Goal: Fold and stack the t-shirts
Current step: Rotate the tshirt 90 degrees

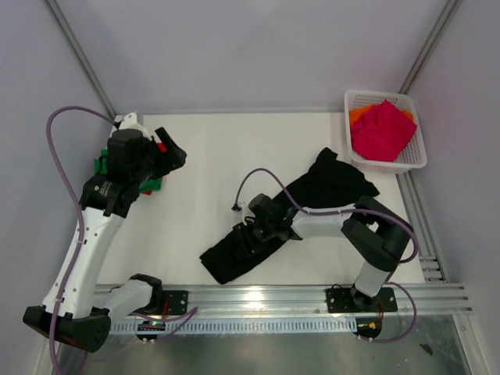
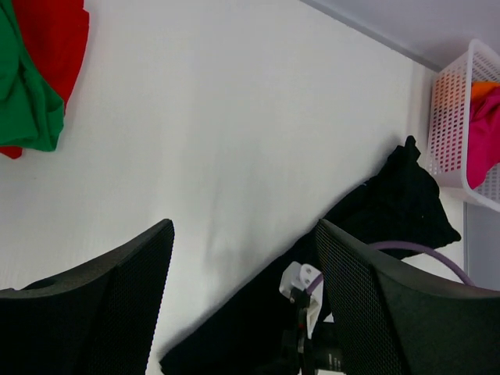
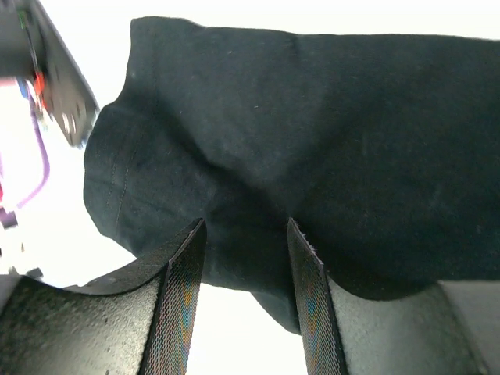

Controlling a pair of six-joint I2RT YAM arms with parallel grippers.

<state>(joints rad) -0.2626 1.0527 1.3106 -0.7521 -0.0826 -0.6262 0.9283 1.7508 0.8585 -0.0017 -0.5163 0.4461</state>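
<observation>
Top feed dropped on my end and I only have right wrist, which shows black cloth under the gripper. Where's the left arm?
Observer: The left gripper is open and empty, above the table at its far left.
Operator: Anything stacked?
Observer: A green t-shirt lies on a red t-shirt at the left edge.
Operator: And the basket?
Observer: The basket, far right, holds a magenta-pink t-shirt on top of an orange t-shirt.

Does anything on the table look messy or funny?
Yes. The black shirt lies rumpled in a crooked diagonal strip across the middle of the table, neither flat nor folded. The pink shirt is just bunched in the basket.
</observation>
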